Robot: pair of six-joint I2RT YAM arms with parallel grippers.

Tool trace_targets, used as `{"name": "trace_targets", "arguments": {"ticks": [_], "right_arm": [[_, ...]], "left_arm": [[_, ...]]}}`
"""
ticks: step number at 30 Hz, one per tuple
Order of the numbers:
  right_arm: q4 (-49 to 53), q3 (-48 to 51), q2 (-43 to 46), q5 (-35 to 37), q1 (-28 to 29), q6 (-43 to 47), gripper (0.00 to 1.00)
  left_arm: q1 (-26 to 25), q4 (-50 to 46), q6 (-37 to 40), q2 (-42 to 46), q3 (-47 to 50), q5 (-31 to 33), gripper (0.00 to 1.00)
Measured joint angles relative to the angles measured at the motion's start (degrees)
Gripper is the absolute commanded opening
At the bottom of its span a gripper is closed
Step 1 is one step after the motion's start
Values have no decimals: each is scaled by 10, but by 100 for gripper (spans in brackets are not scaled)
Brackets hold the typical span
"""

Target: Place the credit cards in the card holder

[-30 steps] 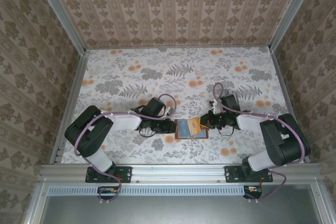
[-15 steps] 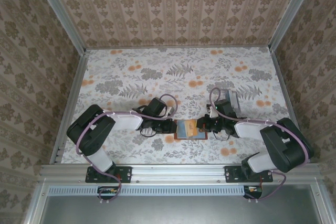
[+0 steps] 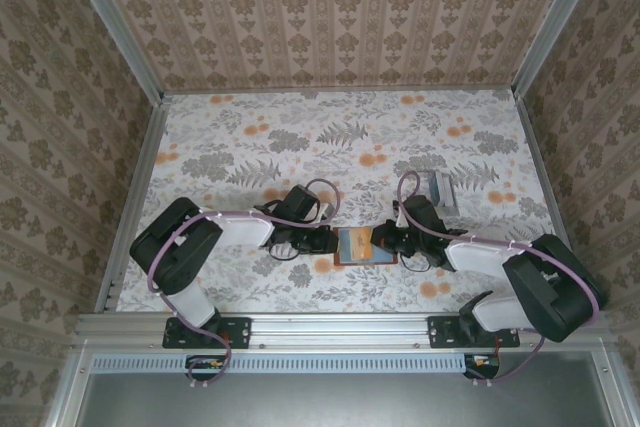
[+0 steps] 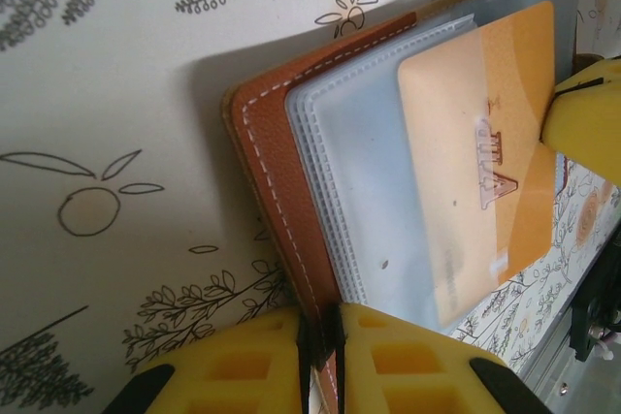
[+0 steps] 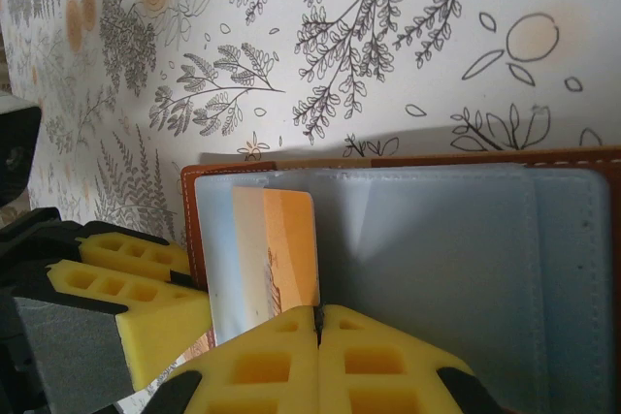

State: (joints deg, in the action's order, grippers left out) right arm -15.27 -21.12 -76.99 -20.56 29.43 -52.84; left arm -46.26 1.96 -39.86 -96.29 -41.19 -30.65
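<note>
Wide free room on worktop (image 3: pixel 330 132) behind arms. Open card holder (image 3: pixel 364 246) lies near front edge, between both claws. Inside: clear pockets, with orange card (image 4: pixel 485 143) on top. Holder's brown edge pinched by left claw (image 4: pixel 320 322). End of orange card held tight in right claw (image 5: pixel 317 322). Grey stand with several cards is behind right arm.

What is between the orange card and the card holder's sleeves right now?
Nothing visible. The right tool pinches the orange card, which lies on the clear sleeves of the card holder. The left tool clamps the holder's cover. Whether the card has entered a pocket I cannot tell.
</note>
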Motion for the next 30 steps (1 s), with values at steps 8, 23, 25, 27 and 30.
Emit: {"name": "trace_targets", "arguments": {"ticks": [8,23,25,27,30], "right_arm": [[-31,0,-31,21,32,-28,0],[-84,0,-66,55,62,-57,10],[-83,-1,-65,56,63,-57,13],[-77,-2,-60,56,65,-57,15],[-65,-2,-52,54,69,-56,27]], "left_arm": [[-3,-6,0,-5,-7,0,16],[-2,-16,-4,-7,-11,2,20],[-2,-16,-4,-5,-11,2,21],[-1,-13,-5,-2,-9,1,21],[-1,-6,-6,3,-1,2,18]]}}
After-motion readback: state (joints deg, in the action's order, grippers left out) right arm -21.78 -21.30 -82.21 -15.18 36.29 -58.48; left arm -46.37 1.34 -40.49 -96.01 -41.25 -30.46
